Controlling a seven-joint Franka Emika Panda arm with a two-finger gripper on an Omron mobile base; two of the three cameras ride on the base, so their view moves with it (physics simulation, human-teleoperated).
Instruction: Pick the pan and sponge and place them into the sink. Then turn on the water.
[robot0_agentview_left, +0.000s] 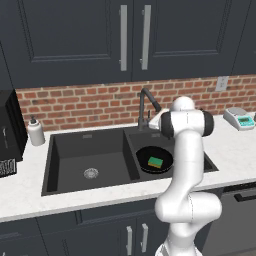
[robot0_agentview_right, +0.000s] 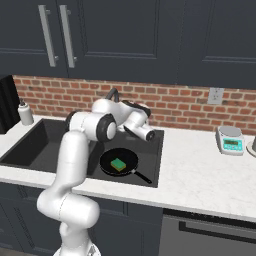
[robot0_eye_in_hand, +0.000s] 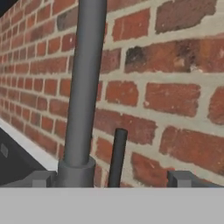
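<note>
A: Item one, left to right in the left base view: large matte black double-basin sink (robot0_agentview_left: 70, 150), centre of frame. Contents?

B: Left basin bare but for its round metal drain (robot0_agentview_left: 91, 173). Right basin holds the round shallow black frying pan (robot0_agentview_left: 154, 159), and the small green sponge with a yellow underlayer (robot0_agentview_left: 155, 162) lies in the pan. Both placements judged complete.

A: Item two, dark gooseneck faucet (robot0_agentview_left: 146, 105)?

B: Upper centre, behind the basin divider. No stream visible at its spout; water judged still off.

A: Item three, two-finger gripper (robot0_eye_in_hand: 111, 180)?

B: Jaws spread wide, holding nothing. In the hand view its tips sit at the bottom, bracketing the faucet's thin dark lever (robot0_eye_in_hand: 117, 157) just right of the grey stem, brick behind.

A: Outstanding?

B: Working the lever, by my reading.
</note>
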